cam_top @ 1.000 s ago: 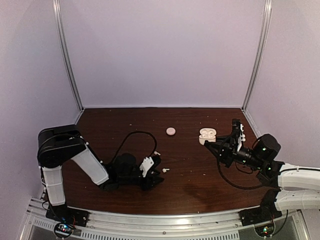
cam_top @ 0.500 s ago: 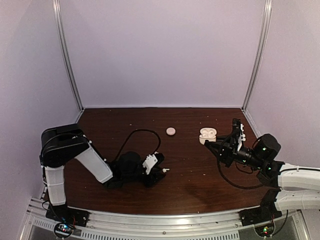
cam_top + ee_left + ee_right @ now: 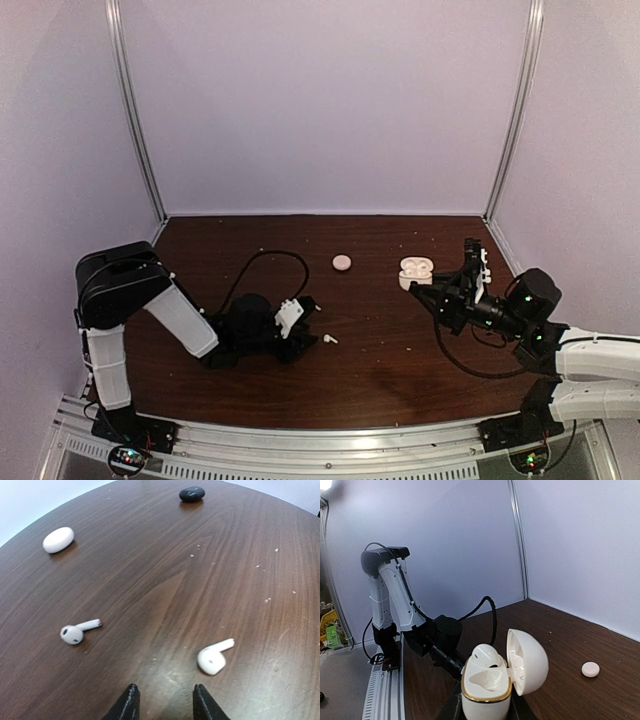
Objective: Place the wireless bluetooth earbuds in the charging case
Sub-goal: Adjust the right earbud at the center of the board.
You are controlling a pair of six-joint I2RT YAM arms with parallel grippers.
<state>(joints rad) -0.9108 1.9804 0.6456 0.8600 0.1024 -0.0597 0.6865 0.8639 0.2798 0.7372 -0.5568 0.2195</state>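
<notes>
L pincer (image 3: 162, 700) spread, empty; R pincer (image 3: 485, 709) pinching open charging case (image 3: 490, 680).
I see 2 white earbuds (image 3: 215, 656) lying before L.

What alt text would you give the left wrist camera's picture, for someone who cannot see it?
The left earbud and the right earbud, both white with stems, lie apart on a dark wooden table, just beyond two open black fingers at the bottom edge. Farther back sit a white oval pod and a small black pod.

The left hand (image 3: 162, 704) has moved forward, toward the back wall.
</notes>
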